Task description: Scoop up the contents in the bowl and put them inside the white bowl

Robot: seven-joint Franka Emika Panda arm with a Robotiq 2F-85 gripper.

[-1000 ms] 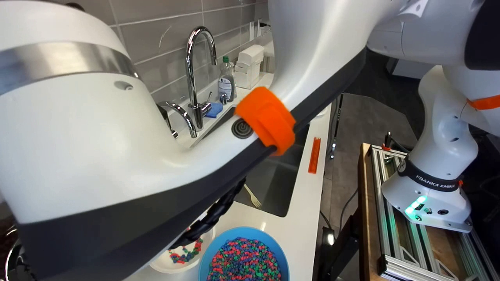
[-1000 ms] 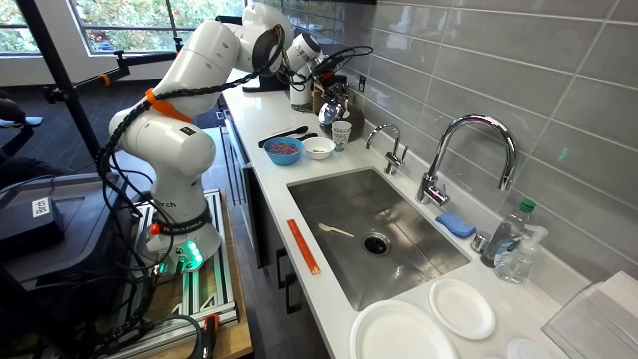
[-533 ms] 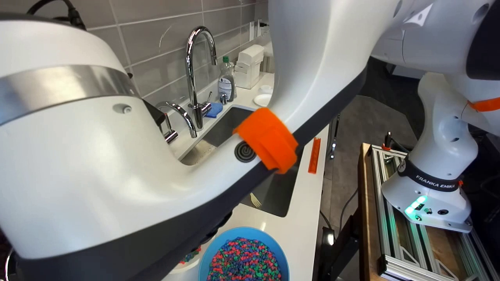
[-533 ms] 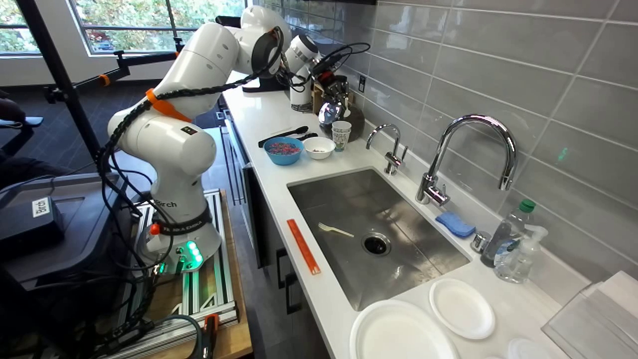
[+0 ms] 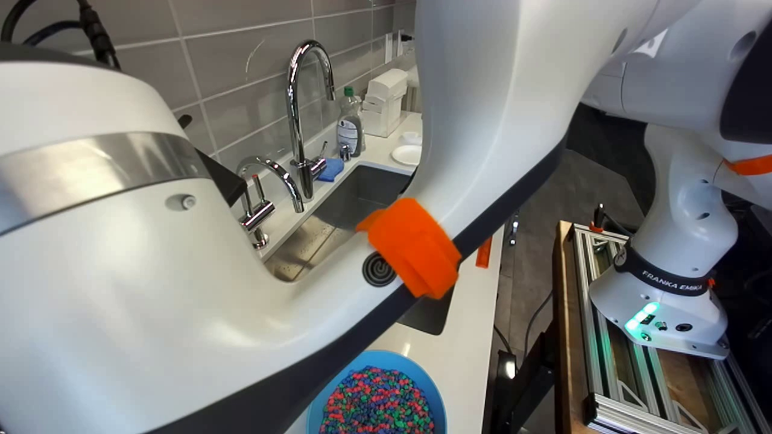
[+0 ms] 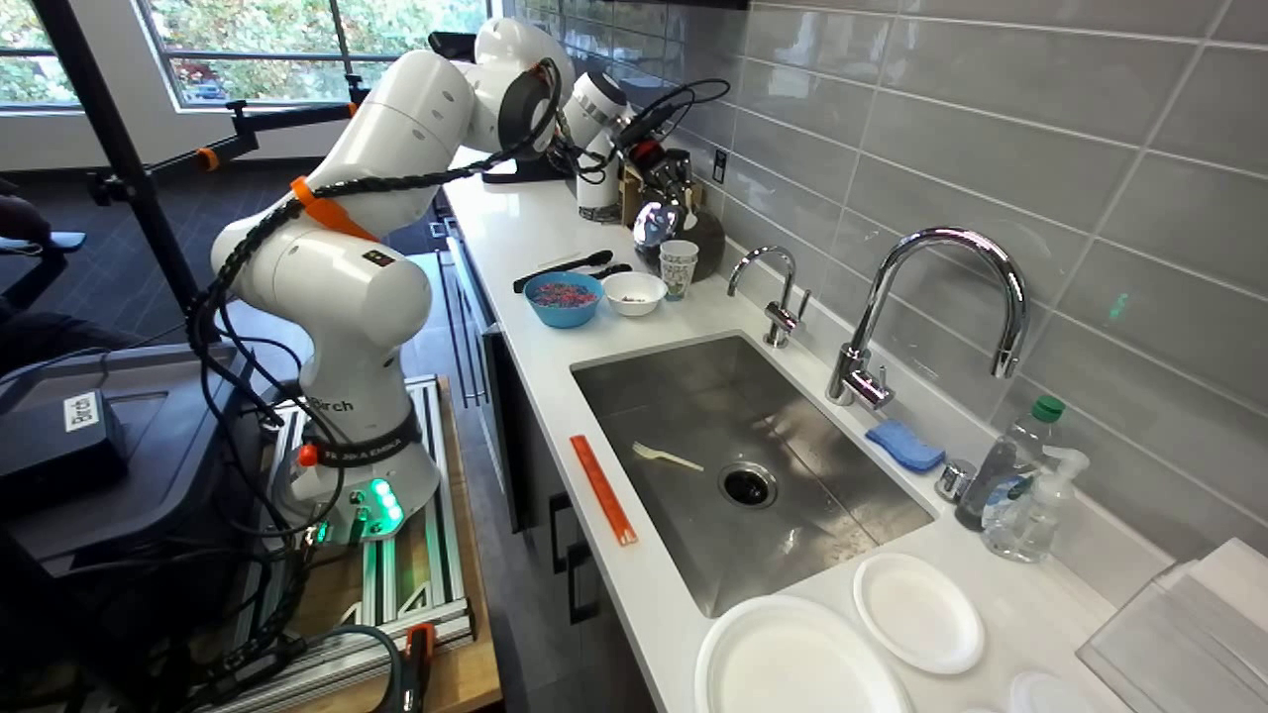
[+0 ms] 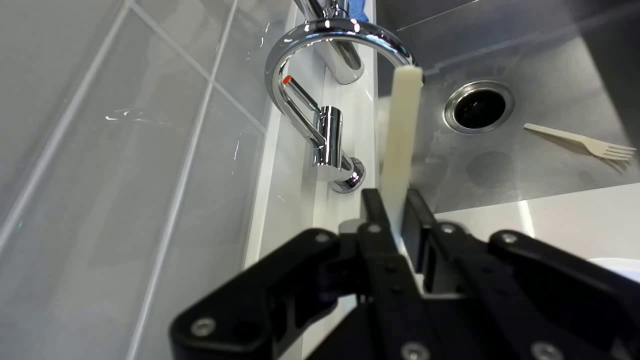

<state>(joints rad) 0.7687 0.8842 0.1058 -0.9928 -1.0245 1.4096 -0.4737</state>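
Above and aside from the blue bowl (image 6: 565, 316) – the jaws clamp a cream handle (image 7: 401, 135).

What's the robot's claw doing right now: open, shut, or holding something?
Gripper: closed, holding a cream-coloured utensil handle.

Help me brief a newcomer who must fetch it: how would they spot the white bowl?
Start at the steel sink. On the counter past its end nearest the smaller faucet, the white bowl sits between a blue bowl and a patterned cup. It is plain white, lower and wider than the cup.
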